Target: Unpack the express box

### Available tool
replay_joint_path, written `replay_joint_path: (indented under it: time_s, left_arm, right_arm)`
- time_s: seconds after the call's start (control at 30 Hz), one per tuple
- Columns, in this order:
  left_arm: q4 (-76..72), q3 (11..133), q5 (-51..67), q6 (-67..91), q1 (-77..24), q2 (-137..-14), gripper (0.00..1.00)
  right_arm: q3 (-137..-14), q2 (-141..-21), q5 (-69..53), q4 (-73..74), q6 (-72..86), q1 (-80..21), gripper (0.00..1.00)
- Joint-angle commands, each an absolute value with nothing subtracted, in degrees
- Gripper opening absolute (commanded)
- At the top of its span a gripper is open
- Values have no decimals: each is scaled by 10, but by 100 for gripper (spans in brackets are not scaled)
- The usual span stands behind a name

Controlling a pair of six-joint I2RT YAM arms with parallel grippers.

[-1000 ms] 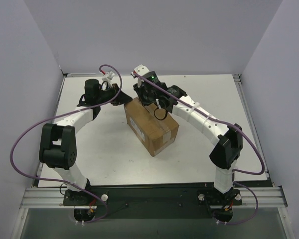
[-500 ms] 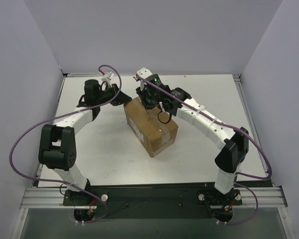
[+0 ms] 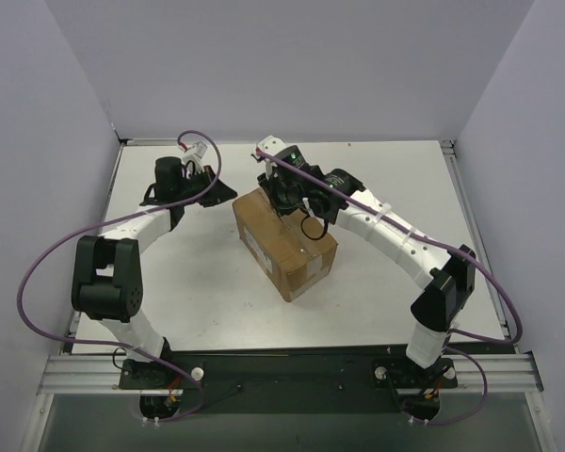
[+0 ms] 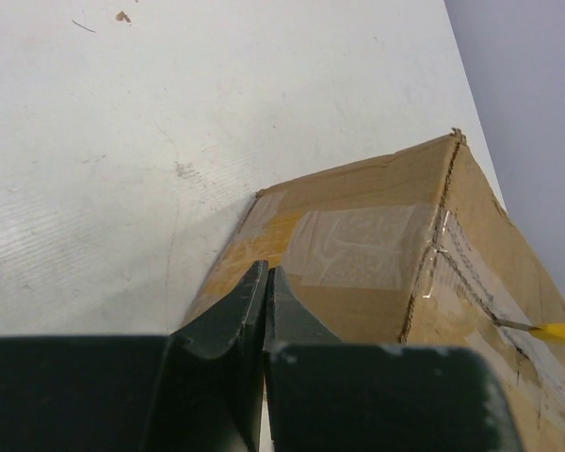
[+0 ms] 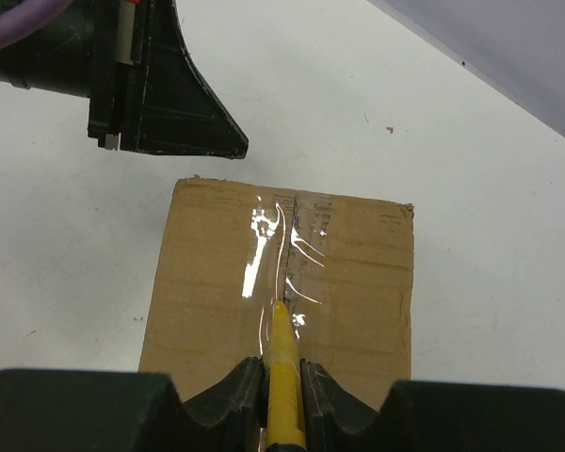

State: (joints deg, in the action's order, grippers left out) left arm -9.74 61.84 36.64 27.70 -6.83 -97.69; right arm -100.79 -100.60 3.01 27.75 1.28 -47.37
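While the right gripper (image 5: 282,375) was clamped on a thin yellow tool (image 5: 281,330), the tool's tip rested on the clear tape seam (image 5: 292,226) along the top of the express box (image 3: 287,250). The left gripper (image 4: 266,282) had its fingers pressed together on nothing, just beside the box's upper-left corner in the overhead frame. The box sat closed at the centre of that frame on the white table (image 3: 198,273).

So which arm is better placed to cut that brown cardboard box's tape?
Right. The right fingers grip a thin yellow tool, tip at the clear tape seam of the box; the left fingers are shut, empty, beside it.
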Motion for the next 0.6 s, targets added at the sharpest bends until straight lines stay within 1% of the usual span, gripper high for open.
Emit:
replay_joint_path:
  time_s: [0.0, 0.07, 0.1, 0.13, 0.17, 0.2, 0.23, 0.3, 0.37, 0.43, 0.57]
  left_arm:
    - [-102, 621, 353, 267, -51, -964, 0]
    - [-121, 617, 379, 279, -34, -953, 0]
    - [-162, 608, 395, 286, -28, -942, 2]
    - [-185, 605, 439, 302, -24, -938, 5]
    - [-240, 600, 460, 315, -16, -933, 9]
    - [-272, 590, 487, 329, -15, -926, 18]
    - [-300, 587, 524, 363, -15, -924, 22]
    - [-360, 576, 544, 395, -20, -921, 30]
    - [-390, 570, 558, 417, -36, -918, 32]
    - [-381, 564, 559, 400, -47, -907, 32]
    - [-270, 564, 519, 326, -72, -890, 35]
  right_arm:
    - [-1008, -968, 22, 335, 5, -488, 0]
    - [-1005, -963, 19, 334, -13, -488, 0]
    - [-1004, -962, 18, 331, -18, -487, 0]
    - [-1004, -962, 13, 330, -30, -488, 0]
    - [-1005, -962, 7, 330, -36, -486, 0]
    - [-1005, -962, -16, 329, -42, -487, 0]
    - [-1005, -961, -25, 329, -52, -486, 0]
    - [-1004, -962, -41, 329, -60, -487, 0]
    - [-1005, -962, -54, 330, -63, -487, 0]
    - [-1008, -966, -74, 330, -70, -487, 0]
    - [-1020, -976, -102, 330, -75, -487, 0]
